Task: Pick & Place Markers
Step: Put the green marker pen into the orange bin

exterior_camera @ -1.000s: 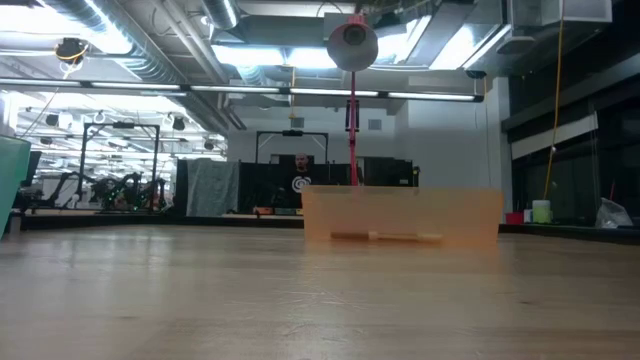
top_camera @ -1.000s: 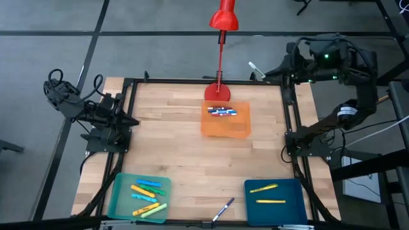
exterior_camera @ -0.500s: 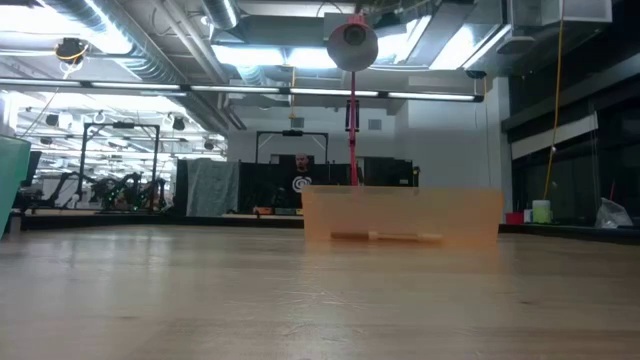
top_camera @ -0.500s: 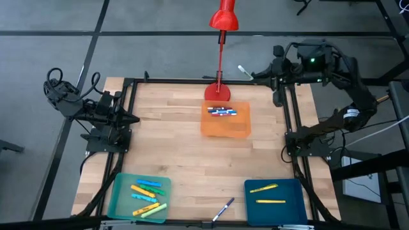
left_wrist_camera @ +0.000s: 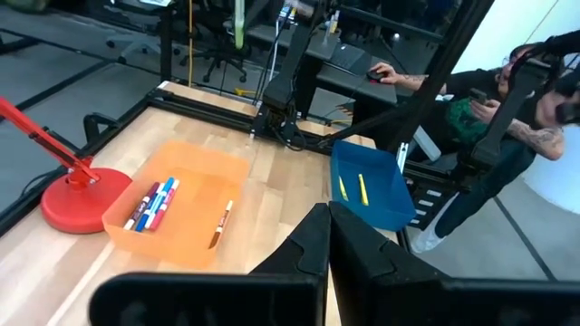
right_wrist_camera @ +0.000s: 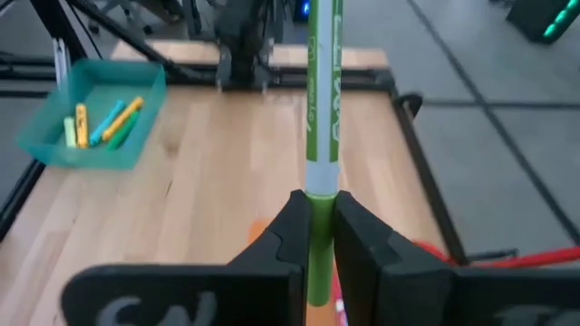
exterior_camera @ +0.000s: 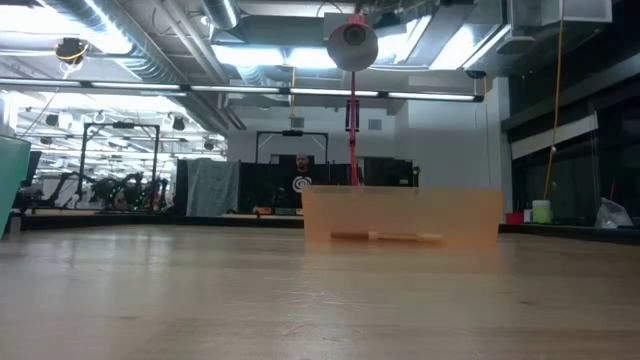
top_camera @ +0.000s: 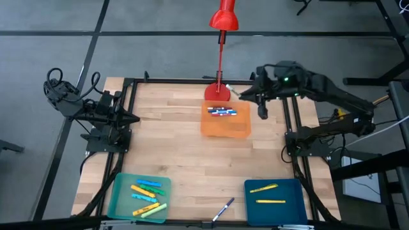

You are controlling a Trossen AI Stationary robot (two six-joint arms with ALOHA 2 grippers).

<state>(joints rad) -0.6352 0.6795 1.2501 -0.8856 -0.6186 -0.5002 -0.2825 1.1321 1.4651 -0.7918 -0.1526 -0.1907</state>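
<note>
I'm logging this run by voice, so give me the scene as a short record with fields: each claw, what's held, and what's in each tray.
right claw: shut on green marker, above table's far side, by orange tray
left claw: shut, empty, at left table edge
orange tray: several markers
teal tray: several markers
blue tray: two yellow markers
loose marker: on table's near edge

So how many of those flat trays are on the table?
3: an orange tray at the far middle by the red lamp base, a teal tray at the near left corner, and a blue tray near right.
</note>
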